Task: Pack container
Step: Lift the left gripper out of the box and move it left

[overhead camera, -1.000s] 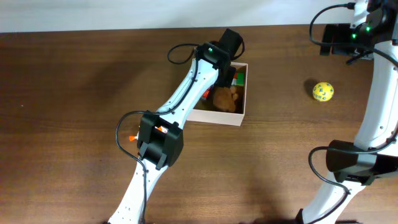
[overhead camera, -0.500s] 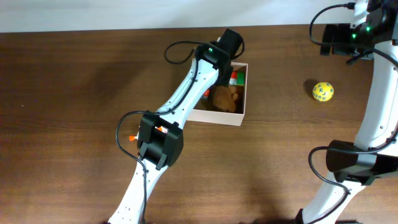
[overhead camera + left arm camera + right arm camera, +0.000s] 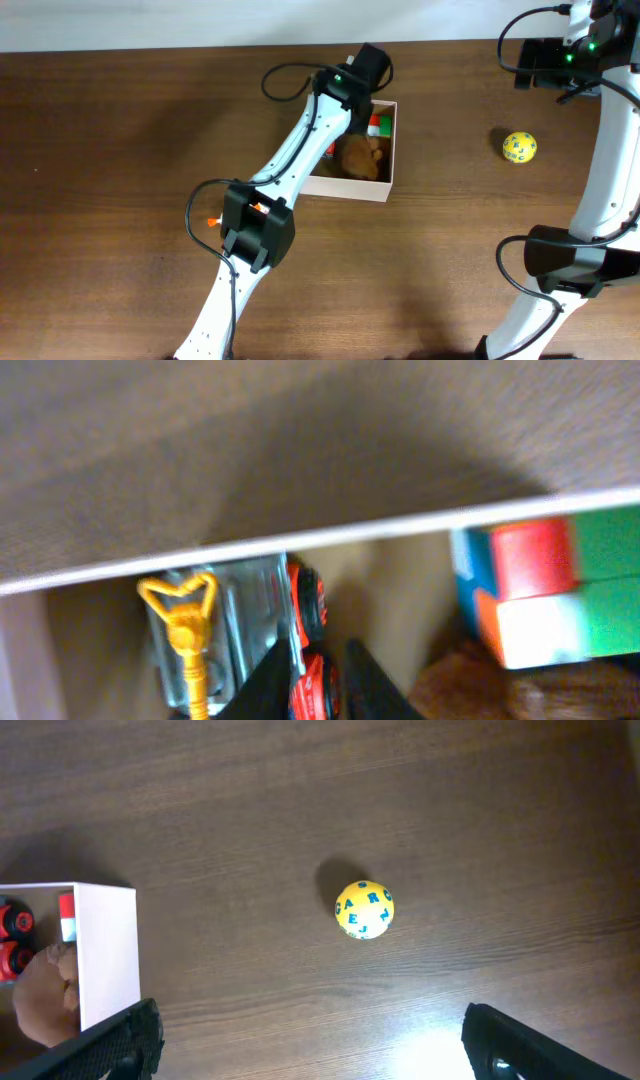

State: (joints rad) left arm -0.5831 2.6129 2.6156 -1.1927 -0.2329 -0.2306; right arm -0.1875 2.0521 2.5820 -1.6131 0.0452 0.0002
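Step in hand: left gripper (image 3: 315,662) is low inside the container (image 3: 345,188), apparently depositing the toy truck (image 3: 230,630).
Left fingers: slightly apart, flanking the truck's red wheel; clamped or releasing cannot be told.
Right fingers: right gripper (image 3: 310,1025) spread wide, empty.
Container: mid-table, also holding a colour cube (image 3: 540,590) and a brown plush (image 3: 360,155).
Next move: probably lift the left arm clear of the wall, then centre the right fingers on the yellow ball (image 3: 519,147), which may roll.

My left arm's wrist end (image 3: 362,68) has crept a bit toward the far wall of the container (image 3: 350,188), so it covers less of the inside. More of the red & green block (image 3: 378,124) shows now; a sec ago mostly green peeked out past the arm. The cable loop (image 3: 266,84) by the wrist has swung out further left.
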